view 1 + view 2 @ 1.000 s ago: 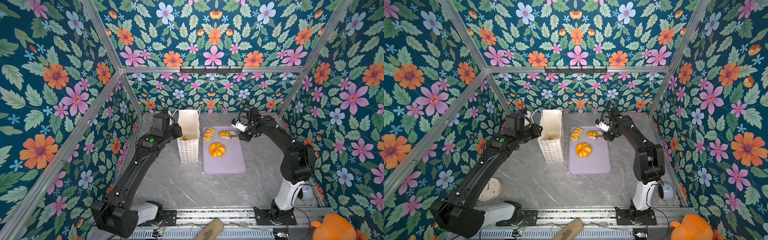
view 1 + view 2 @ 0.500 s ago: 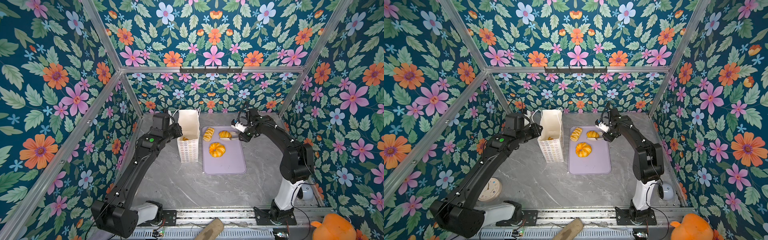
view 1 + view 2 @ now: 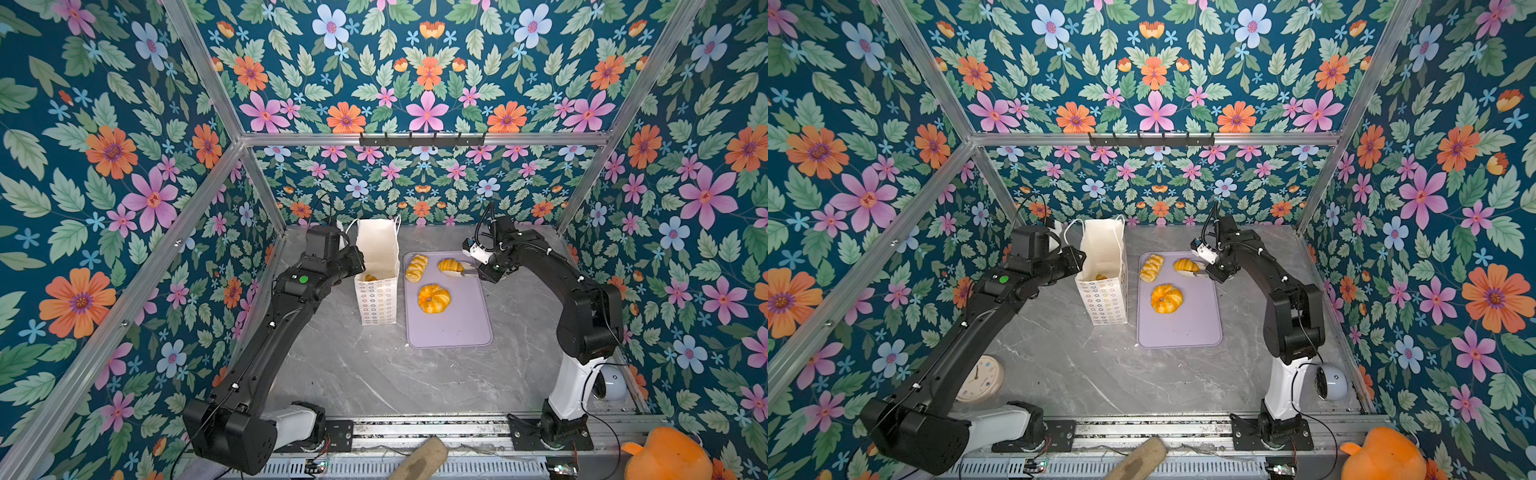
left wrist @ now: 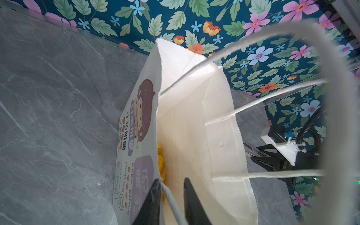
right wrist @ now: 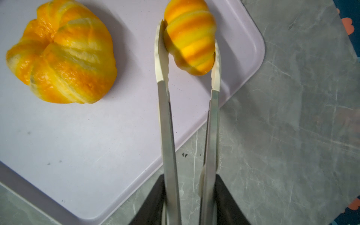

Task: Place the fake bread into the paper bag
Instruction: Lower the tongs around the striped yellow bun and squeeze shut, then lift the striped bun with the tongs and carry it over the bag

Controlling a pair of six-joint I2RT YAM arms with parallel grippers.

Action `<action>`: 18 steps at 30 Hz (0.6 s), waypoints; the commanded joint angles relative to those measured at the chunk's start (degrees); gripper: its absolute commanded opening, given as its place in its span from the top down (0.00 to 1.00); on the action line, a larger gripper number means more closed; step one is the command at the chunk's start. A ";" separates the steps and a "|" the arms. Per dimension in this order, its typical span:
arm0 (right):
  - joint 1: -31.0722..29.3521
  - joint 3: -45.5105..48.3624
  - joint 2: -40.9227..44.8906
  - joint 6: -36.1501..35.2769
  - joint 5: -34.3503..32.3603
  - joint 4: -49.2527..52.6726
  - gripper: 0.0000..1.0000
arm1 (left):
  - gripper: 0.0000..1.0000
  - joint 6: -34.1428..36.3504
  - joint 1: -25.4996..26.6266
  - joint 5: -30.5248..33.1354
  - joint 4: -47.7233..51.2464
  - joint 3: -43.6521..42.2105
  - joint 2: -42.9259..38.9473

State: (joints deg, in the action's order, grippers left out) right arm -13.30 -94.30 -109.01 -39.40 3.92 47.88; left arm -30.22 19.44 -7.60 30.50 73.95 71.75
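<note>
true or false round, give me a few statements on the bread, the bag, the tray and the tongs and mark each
The right gripper holds metal tongs that pinch a striped golden toy croissant. True.
The tall white paper bag lies on its side. False: it stands upright, mouth open.
The round ring-shaped orange bun lies on the flat lilac tray. True.
The bag is empty. False: golden bread shows inside.
The left gripper holds the tongs. False: its fingers straddle the bag's wall.
</note>
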 commanded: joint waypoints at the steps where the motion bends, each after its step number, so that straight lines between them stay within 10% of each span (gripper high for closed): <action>1: -0.46 -0.72 1.48 0.79 -1.65 0.91 0.63 | 0.77 0.33 -0.09 0.21 -0.18 0.39 -0.38; 18: -8.16 -11.17 11.09 14.49 -11.35 15.55 0.66 | 0.77 0.01 -0.10 -0.22 -0.80 -0.17 -0.99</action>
State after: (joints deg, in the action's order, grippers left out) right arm -20.80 -102.10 -97.80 -31.66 -4.32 58.70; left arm -30.22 19.44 -7.60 30.46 73.65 71.11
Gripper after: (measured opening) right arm 0.341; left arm 0.233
